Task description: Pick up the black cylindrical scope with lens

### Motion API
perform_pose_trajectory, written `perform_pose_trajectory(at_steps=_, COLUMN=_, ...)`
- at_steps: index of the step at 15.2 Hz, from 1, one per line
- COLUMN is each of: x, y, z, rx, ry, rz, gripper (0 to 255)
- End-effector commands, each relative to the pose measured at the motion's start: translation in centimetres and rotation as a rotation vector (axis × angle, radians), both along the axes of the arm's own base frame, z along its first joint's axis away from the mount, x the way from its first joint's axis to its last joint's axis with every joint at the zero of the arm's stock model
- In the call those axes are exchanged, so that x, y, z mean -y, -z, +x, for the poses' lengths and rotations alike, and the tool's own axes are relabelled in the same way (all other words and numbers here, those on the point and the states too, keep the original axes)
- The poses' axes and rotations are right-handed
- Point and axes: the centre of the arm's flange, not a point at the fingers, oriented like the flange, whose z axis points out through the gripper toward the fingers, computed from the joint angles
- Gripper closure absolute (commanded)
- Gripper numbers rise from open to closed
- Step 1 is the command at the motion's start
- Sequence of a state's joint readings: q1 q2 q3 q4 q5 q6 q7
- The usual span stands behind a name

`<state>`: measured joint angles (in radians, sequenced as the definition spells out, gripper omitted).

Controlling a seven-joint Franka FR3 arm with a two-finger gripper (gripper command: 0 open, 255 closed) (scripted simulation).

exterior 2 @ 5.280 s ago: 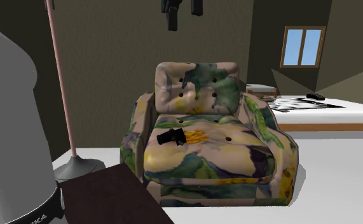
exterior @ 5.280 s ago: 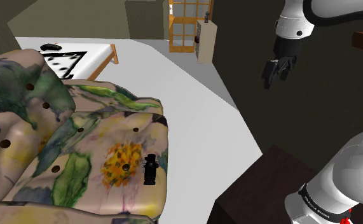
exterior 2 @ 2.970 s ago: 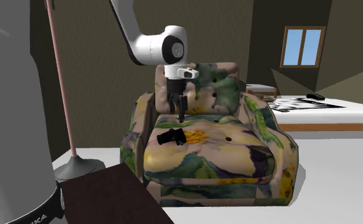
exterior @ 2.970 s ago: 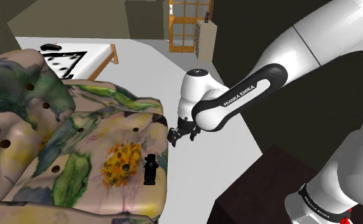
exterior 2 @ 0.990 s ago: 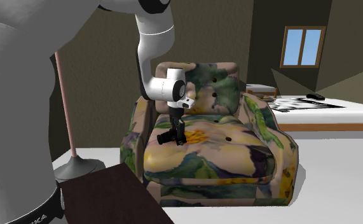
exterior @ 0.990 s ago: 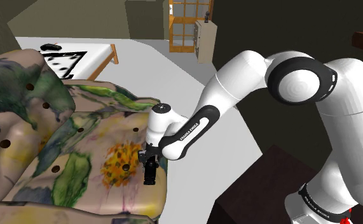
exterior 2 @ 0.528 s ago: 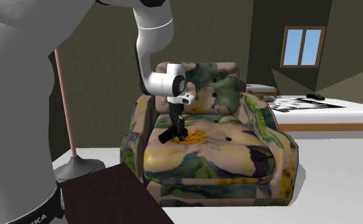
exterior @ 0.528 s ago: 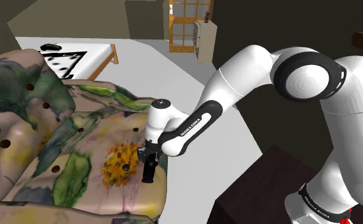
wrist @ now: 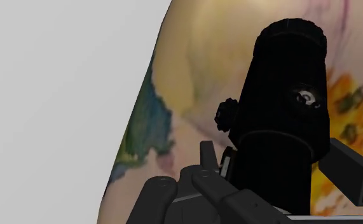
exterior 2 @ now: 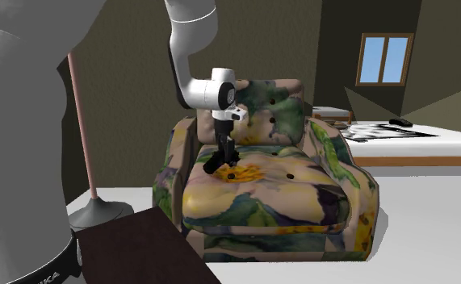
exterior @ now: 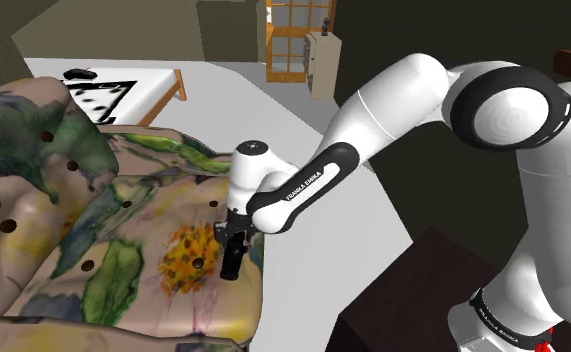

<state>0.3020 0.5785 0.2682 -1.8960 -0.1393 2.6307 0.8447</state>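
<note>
Wrist view: I see my claw (wrist: 280, 170) clamped on the scope (wrist: 287, 108), a matt black tapering cylinder with a small knurled knob on one side and a pale round spot on its flank, one of the angular black fingers (wrist: 355, 170) pressed to each side. Second exterior view: here I see the scope hanging tilted from the claw over the front of the armchair (exterior 2: 301, 194) seat, whose buttoned, padded upholstery bears a yellow flower print. I cannot tell whether it touches the cushion.
</note>
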Motion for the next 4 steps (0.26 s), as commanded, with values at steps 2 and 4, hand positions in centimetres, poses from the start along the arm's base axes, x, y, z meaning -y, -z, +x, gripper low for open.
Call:
perform_pose_trajectory(at_steps=2, x=0.00, y=-1.68, z=-0.05, rx=0.000, ry=0.000, rz=0.000, gripper=255)
perform_pose_trajectory(at_steps=4, x=0.00, y=-1.76, z=-0.05, rx=0.000, ry=0.000, rz=0.000, gripper=255)
